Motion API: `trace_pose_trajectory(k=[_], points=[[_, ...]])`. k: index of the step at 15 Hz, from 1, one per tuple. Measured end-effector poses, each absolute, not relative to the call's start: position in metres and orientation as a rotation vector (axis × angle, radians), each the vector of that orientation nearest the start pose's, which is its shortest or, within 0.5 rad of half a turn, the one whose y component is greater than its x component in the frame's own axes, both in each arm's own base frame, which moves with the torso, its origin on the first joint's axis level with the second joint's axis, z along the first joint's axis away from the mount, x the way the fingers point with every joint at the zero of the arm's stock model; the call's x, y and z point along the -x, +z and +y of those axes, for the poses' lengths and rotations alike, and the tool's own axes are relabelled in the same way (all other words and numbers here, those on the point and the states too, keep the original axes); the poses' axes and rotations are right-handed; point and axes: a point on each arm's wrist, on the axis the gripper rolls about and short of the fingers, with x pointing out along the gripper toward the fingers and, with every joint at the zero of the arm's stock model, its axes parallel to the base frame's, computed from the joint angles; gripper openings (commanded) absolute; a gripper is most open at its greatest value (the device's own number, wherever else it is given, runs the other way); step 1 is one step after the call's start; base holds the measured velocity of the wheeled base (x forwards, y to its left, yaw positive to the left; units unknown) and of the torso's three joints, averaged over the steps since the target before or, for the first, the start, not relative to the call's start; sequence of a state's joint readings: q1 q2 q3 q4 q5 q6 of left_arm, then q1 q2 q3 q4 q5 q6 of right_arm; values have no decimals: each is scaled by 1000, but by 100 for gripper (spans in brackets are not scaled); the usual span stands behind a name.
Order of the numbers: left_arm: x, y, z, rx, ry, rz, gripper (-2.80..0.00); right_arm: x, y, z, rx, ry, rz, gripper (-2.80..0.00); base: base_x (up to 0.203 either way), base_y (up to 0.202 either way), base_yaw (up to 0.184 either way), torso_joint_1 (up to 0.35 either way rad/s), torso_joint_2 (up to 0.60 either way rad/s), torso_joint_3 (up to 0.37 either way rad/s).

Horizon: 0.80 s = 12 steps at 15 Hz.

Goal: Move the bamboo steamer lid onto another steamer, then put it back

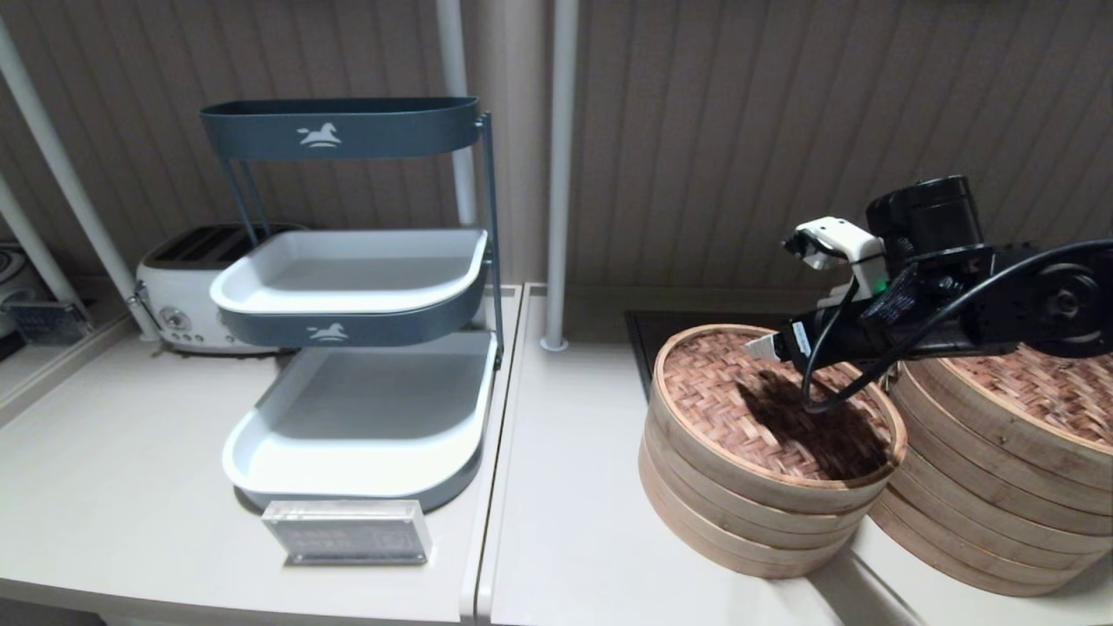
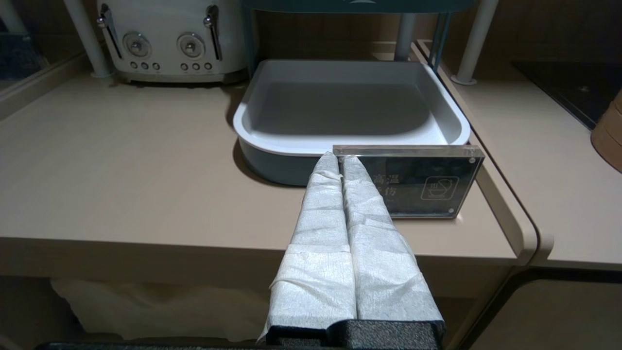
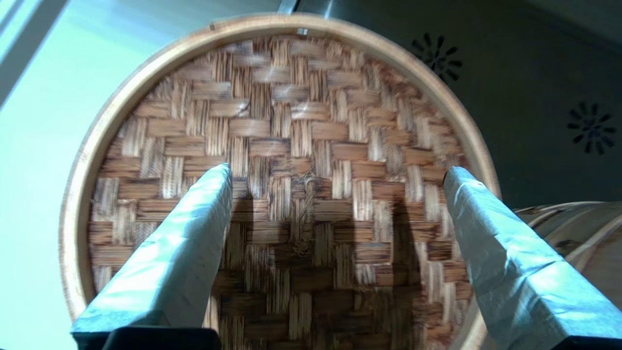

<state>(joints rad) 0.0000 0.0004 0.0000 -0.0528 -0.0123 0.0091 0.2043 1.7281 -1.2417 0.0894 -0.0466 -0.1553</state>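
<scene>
The bamboo steamer lid (image 1: 739, 409), reddish-brown weave inside a pale rim band, lies on the shorter steamer (image 1: 739, 513) right of centre. My right gripper (image 1: 769, 349) hovers just above it, open and holding nothing. In the right wrist view its wrapped fingers (image 3: 194, 218) straddle the lid (image 3: 291, 97), with the centre knot (image 3: 303, 187) between them. The taller steamer (image 1: 1000, 469) stands immediately to the right with its own woven lid (image 1: 1056, 391); its edge (image 3: 573, 218) shows beside one finger. My left gripper (image 2: 340, 158) is parked shut at the counter's front edge.
A three-tier tray rack (image 1: 356, 348) stands left of centre, with an acrylic sign (image 1: 348, 530) in front and a white toaster (image 1: 187, 287) behind. A dark hob surface (image 1: 661, 330) lies behind the steamers. White poles (image 1: 556, 174) rise at the wall.
</scene>
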Motion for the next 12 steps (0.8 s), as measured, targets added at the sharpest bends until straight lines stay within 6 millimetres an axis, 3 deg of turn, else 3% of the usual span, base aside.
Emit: trace_pose_trajectory(k=[3, 4, 12], points=[[23, 81, 0, -9, -12, -53, -280, -302, 246, 59, 216, 184, 502, 0, 0, 0, 0, 0, 0, 0], [23, 81, 0, -9, -12, -53, -280, -298, 251, 55, 213, 173, 486, -280, 0, 0, 0, 0, 0, 0], [23, 81, 0, -9, -12, -53, -280, -265, 274, 31, 190, 107, 467, -280, 0, 0, 0, 0, 0, 0]])
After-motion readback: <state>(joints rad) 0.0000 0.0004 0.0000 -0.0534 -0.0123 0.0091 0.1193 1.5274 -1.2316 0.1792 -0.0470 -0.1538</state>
